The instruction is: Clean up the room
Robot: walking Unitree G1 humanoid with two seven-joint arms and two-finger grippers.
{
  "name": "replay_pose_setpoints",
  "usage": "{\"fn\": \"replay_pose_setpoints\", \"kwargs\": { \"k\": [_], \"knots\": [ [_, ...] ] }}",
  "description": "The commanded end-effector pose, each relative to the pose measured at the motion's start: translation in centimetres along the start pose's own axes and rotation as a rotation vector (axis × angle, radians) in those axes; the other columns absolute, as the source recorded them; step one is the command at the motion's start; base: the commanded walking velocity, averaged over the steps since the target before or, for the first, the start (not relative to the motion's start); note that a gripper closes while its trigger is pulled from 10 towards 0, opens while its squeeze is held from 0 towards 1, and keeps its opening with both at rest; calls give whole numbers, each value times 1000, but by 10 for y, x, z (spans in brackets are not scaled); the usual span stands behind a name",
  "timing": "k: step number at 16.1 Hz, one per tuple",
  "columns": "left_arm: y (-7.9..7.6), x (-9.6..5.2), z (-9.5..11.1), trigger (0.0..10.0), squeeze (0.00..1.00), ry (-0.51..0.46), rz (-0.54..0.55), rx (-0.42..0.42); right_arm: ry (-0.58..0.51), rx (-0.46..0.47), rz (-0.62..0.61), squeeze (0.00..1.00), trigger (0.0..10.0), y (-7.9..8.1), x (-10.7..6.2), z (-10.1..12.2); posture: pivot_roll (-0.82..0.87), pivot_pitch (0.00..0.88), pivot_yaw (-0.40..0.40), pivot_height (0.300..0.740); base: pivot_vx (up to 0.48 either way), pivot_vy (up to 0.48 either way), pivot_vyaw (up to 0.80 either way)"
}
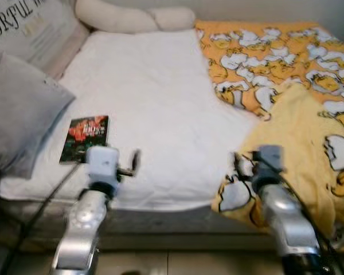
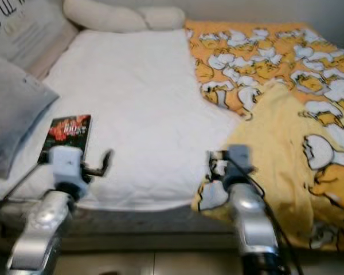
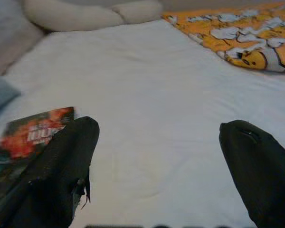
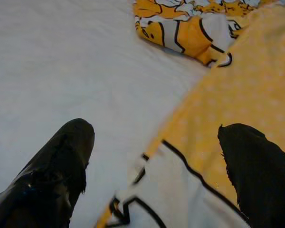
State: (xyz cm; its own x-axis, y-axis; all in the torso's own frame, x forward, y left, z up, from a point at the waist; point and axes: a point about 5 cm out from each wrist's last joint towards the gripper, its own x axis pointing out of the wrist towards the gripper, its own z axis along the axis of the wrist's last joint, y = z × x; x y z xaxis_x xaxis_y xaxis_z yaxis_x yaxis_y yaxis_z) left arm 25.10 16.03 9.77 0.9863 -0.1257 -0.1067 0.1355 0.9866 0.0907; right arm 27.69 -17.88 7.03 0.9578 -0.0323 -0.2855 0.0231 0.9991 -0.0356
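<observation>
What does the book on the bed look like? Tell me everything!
The book is thin with a dark cover, a red-orange picture and pale lettering too blurred to read. It lies flat and closed on the white sheet near the bed's front left edge, beside the grey pillow. The open left gripper hovers close, not touching.

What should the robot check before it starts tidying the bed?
1. Left gripper open: ok, fingers spread wide over the white sheet.
2. Right gripper open: ok, one finger over the sheet, the other over the yellow duck blanket.
3. Both grippers free: ok, neither holds anything.
4. Book within reach: ok, it lies flat near the bed edge, just ahead of the left gripper.
5. Blanket edge gripped: not ok, not yet touched.
6. Grey pillow resting on the book: no, they lie apart.
</observation>
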Motion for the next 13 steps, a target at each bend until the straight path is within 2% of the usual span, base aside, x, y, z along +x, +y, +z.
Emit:
{"fn": "replay_pose_setpoints", "kwargs": {
  "k": [1, 3, 6, 8, 11, 13],
  "knots": [
    [12, -3, -3, 10000, 404, 19, 35, 12, -25, 12, 47, 1000, 10000, 15, 2, 8, 19, 0, 6, 740, 296, 0, 0],
    [11, -3, -3, 10000, 400, 21, 35, 13, -22, 12, 47, 1000, 10000, 15, 2, 8, 19, 0, 7, 740, 291, 0, 0],
    [12, -3, -6, 10000, 376, 41, 41, 38, 12, -17, 45, 1000, 10000, 16, 5, 4, 26, 0, 6, 740, 0, 0, 0],
    [10, -3, -9, 10000, 373, 65, 4, 69, 41, -37, 42, 1000, 10000, 16, 9, 1, 29, 0, 5, 740, 0, 0, 0],
    [2, -5, -9, 10000, 380, 92, -202, 143, 161, -52, 11, 1000, 10000, 12, 30, -12, 61, 0, 6, 740, 0, 0, 0],
    [0, -6, -6, 10000, 380, 88, -275, 167, 204, -73, -10, 1000, 10000, 9, 41, -15, 70, 0, 1, 740, 0, 0, 0]
  ]
}}
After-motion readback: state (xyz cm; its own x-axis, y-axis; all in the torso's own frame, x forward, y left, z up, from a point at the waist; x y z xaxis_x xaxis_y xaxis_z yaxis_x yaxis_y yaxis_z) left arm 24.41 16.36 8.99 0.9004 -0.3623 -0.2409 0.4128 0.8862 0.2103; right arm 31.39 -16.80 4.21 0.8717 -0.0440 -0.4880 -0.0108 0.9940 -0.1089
